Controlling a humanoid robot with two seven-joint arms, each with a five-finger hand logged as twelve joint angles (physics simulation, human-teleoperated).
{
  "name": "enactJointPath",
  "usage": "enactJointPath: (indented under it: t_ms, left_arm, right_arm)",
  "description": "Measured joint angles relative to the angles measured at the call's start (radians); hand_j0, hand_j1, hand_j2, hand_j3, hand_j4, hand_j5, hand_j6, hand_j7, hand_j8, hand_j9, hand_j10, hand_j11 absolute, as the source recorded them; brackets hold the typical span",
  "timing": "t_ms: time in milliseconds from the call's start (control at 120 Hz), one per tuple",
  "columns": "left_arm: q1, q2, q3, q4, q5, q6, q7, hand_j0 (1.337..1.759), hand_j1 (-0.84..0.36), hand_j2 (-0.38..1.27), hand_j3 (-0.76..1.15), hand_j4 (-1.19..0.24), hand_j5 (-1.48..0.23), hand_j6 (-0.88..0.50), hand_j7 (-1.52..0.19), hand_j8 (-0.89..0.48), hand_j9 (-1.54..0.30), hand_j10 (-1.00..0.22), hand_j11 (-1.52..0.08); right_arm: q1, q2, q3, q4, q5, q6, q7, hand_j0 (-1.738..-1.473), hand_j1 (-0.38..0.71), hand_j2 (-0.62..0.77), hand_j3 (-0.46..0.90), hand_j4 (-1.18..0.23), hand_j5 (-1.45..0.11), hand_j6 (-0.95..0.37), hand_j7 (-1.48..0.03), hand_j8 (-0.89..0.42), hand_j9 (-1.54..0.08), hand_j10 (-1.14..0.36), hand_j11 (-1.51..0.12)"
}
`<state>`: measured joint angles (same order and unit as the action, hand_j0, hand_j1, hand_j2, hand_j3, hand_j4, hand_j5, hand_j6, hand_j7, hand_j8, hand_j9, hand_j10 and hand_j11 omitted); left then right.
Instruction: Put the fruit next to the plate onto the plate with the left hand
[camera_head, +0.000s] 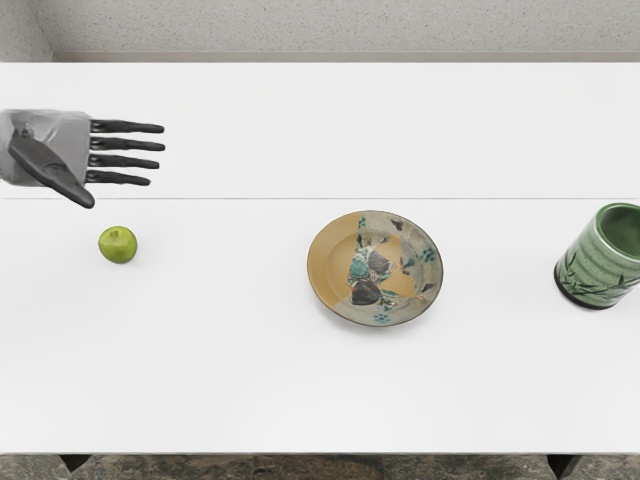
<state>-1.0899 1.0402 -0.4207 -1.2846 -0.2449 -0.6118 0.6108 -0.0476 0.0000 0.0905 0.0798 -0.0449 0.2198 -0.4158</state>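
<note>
A small green apple (118, 244) lies on the white table, well to the left of the plate. The plate (375, 268) is round, ochre with a grey rim and blue-green painted marks, and holds nothing. My left hand (110, 155) comes in from the left edge and hovers above and behind the apple, fingers stretched out straight toward the right, thumb angled down. It is open and touches nothing. The right arm does not show.
A green ceramic cup (602, 256) with a leaf pattern stands at the right edge. The table's front edge (320, 452) runs along the bottom, and a wall rises behind the far edge.
</note>
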Motion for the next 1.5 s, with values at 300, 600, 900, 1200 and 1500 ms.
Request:
enactJointPath:
  t_ms: [300,600,900,1200,1500]
  left_arm:
    - [-0.036,0.026,-0.011,-0.042,0.090,0.000,0.000,1.658,0.33,0.00,0.00,-0.01,-0.02,-0.01,-0.02,-0.01,-0.02,-0.01,-0.02]
    - [-0.041,-0.167,0.134,-0.191,0.964,0.448,0.000,1.658,0.33,0.00,0.00,-0.02,-0.02,-0.02,-0.02,-0.02,-0.02,-0.02,-0.02]
    - [0.108,-0.242,0.295,-0.200,1.295,0.792,0.000,1.658,0.30,0.01,0.00,-0.04,-0.05,-0.05,-0.05,-0.05,-0.05,-0.04,-0.05]
    - [0.138,-0.269,0.304,-0.184,1.360,0.908,0.000,1.658,0.25,0.02,0.00,-0.09,-0.12,-0.10,-0.12,-0.10,-0.12,-0.09,-0.12]
    - [0.144,-0.290,0.305,-0.179,1.357,0.922,0.000,1.658,0.13,0.04,0.00,-0.19,-0.24,-0.19,-0.24,-0.19,-0.24,-0.19,-0.24]
  right_arm:
    - [0.000,0.000,-0.003,0.000,0.000,0.000,0.000,-1.658,-0.35,0.00,0.00,0.00,0.00,0.00,0.00,0.00,0.00,0.00,0.00]
    - [0.002,0.000,0.000,0.001,0.000,0.000,0.000,-1.658,-0.35,0.00,0.00,0.00,0.00,0.00,0.00,0.00,0.00,0.00,0.00]
    - [0.010,0.000,0.003,0.000,0.000,0.000,0.000,-1.658,-0.35,0.00,0.00,0.00,0.00,0.00,0.00,0.00,0.00,0.00,0.00]
    - [0.011,0.000,0.000,0.000,0.000,0.000,0.001,-1.658,-0.35,0.00,0.00,0.00,0.00,0.00,0.00,0.00,0.00,0.00,0.00]
    - [0.011,0.000,-0.001,0.000,0.000,-0.001,0.002,-1.658,-0.35,0.00,0.00,0.00,0.00,0.00,0.00,0.00,0.00,0.00,0.00]
